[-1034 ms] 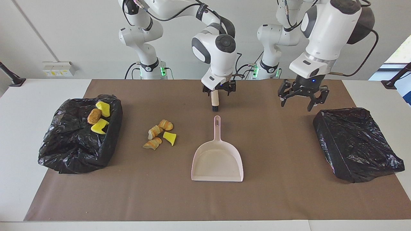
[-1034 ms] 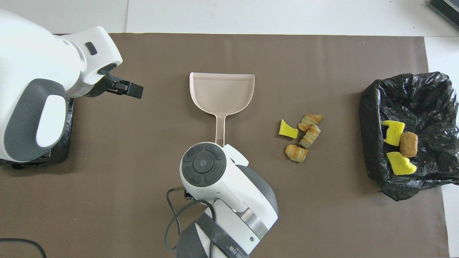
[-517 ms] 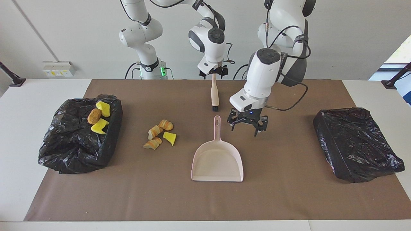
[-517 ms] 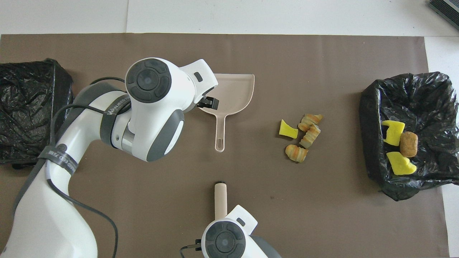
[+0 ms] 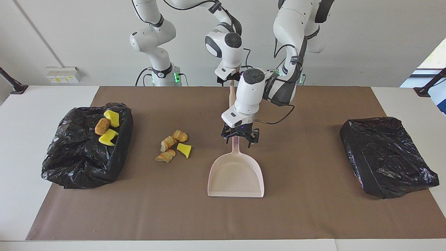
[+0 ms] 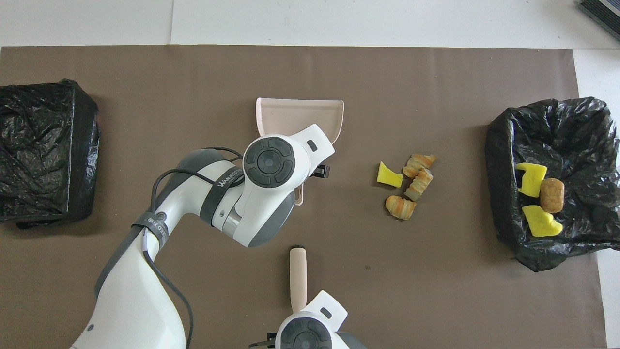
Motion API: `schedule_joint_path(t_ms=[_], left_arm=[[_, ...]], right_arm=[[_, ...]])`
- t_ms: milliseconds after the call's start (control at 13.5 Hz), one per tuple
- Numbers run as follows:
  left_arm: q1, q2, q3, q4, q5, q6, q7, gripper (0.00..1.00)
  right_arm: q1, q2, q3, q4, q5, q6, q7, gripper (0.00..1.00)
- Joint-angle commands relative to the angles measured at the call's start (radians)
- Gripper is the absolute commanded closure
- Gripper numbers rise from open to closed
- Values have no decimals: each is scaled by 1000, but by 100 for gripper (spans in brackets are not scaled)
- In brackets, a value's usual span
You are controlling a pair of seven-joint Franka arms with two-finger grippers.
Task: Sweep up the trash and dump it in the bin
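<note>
Your left gripper [image 5: 240, 138] hung low over the handle of the dustpan [image 5: 236, 177], claw released, one finger on each side of the handle and not closed on it. Your right gripper [image 5: 230, 78] sat at the edge of the brown mat [image 5: 313, 216] nearest the robots, at the handle end of the brush [image 6: 298, 274]. That claw was not clenched on the brush.

Of the trash, four scraps [image 5: 174, 145] lay loose on the mat beside the dustpan, toward the right arm's end of the desk [image 5: 21, 139]. Three more scraps [image 5: 106, 127] lay in the open black-lined bin [image 5: 80, 164] at that end, where the mat's edge ran under it. A second black-bagged bin [image 5: 386, 157] sat at the left arm's end, overlapping the mat's edge there.

The dustpan's open mouth faced the mat's edge farthest from the robots, with a wide bare strip of mat in front of it. Bare mat also lay between the dustpan and the second bin, and between the scraps and the open bin.

A dark band on your left arm [image 6: 227, 182] carried white lettering, too small to read.
</note>
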Motion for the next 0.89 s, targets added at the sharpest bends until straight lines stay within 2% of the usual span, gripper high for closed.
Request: schedule_joint_path(t_ms=[0, 74, 148, 222, 296, 369, 443, 517, 591, 813], left_arm=[[-19, -5, 19, -46, 10, 42, -21, 6], [-19, -7, 18, -49, 10, 42, -22, 11], [-22, -7, 19, -49, 10, 34, -22, 22], [-22, -7, 19, -52, 10, 29, -22, 33], [-19, -7, 21, -55, 11, 29, -22, 54], [-17, -5, 24, -49, 14, 29, -22, 75], [-13, -5, 24, -46, 20, 29, -21, 88], [-11, -4, 24, -46, 23, 31, -16, 89], [-7, -4, 24, -46, 26, 35, -8, 94], [1, -16, 27, -41, 103, 29, 18, 95]], right_arm=[[23, -1, -2, -24, 21, 33, 10, 17], [32, 9, -2, -24, 21, 35, 10, 20], [34, 9, -3, -24, 21, 38, 10, 26], [34, 9, -2, -24, 21, 39, 10, 40], [34, 9, -2, -24, 20, 38, 9, 72], [34, 9, -3, -23, 18, 36, 7, 92], [34, 10, -3, -18, 5, 30, 7, 100], [31, 21, -5, -9, 5, 20, 2, 100], [21, 29, -5, -7, 2, 18, -2, 100], [6, 18, -14, 34, -11, -69, -34, 100]])
